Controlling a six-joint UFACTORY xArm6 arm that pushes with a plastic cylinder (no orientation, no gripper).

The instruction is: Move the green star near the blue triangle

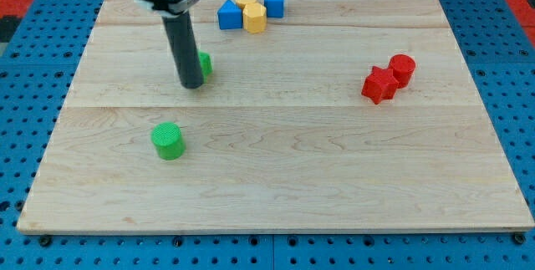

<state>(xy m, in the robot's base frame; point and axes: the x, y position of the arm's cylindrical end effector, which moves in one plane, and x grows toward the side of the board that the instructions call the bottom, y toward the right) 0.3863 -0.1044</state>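
The green star [204, 64] lies at the upper left of the wooden board, mostly hidden behind my rod; only its right edge shows. My tip [192, 85] rests on the board right against the star's left and lower side. The blue triangle [229, 14] lies near the view's top, above and to the right of the star, at the left end of a small cluster of blocks.
Next to the triangle sit two yellow blocks [254, 17] and a blue cube [274, 2]. A green cylinder [169, 141] stands at the lower left. A red star [379, 84] and a red cylinder [402, 68] lie together at the right.
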